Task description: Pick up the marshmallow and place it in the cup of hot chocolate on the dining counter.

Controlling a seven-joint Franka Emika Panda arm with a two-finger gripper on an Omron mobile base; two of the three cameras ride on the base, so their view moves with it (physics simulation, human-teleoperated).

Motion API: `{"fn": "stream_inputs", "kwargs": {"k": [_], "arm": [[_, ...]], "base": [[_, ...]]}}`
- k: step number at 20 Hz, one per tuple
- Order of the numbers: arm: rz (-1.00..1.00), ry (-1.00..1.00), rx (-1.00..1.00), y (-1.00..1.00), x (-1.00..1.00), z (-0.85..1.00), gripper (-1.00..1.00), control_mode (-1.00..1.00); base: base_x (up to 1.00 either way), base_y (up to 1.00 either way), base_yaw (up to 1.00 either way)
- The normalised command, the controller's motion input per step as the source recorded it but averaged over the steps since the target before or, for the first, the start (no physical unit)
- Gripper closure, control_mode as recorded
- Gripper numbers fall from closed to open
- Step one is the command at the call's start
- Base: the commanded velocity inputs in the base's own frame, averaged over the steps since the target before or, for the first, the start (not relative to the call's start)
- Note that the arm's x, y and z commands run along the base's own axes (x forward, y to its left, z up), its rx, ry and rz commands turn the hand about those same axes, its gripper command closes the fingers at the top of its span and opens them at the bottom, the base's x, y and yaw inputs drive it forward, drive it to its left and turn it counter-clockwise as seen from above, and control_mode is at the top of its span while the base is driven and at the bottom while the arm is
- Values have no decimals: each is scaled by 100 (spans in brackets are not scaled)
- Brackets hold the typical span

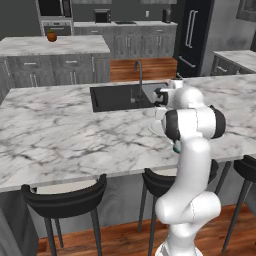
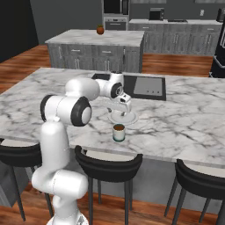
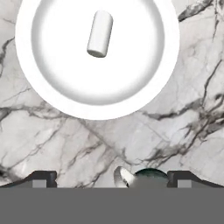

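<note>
the gripper (image 3: 112, 177) is held above the dining counter (image 2: 184, 123) with its jaws spread wide and nothing between them. in the hand view, the marshmallow (image 3: 100, 33) is seen lying on its side inside the white plate (image 3: 48, 92), apart from the finger tips. in the right base view, the cup of hot chocolate (image 2: 118, 132) is seen standing upright on the marble, just in front of the plate (image 2: 130, 118) and near the counter's front edge. the black sink (image 1: 117, 96) is set into the counter behind the arm.
</note>
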Motion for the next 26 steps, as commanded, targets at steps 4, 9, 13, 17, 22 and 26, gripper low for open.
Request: {"fn": "stream_inputs", "kwargs": {"k": [4,9,13,17,22,26], "arm": [[0,0,0,-11,44,-22,-100,-100],[0,0,0,0,48,-26,-100,-100],[0,0,0,-3,36,-26,-100,-100],[0,0,0,-7,34,-28,-100,-100],[0,0,0,-3,34,-25,-100,-100],[0,0,0,-1,39,-27,-100,-100]], "base": [[0,0,0],[0,0,0],[0,0,0],[0,0,0],[0,0,0],[0,0,0]]}}
